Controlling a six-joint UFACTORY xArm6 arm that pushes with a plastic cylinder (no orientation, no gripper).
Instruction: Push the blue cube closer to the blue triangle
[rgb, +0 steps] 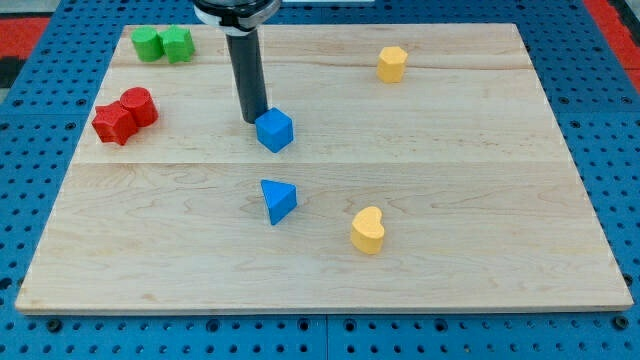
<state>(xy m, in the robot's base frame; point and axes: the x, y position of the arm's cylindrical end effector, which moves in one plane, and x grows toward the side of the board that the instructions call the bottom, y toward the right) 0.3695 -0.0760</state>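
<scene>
No jaws here (only a rod): your tip (255, 120) touches the blue cube's (274, 130) upper-left side; the blue triangle (278, 200) lies directly below.

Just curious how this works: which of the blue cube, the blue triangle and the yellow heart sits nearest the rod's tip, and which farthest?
From my tip:
1. Blue cube, right beside it, on its right.
2. Blue triangle, toward the view's bottom.
3. Yellow heart, farther down and right.

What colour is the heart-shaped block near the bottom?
Yellow; the heart block shows plainly in the camera view.
</scene>
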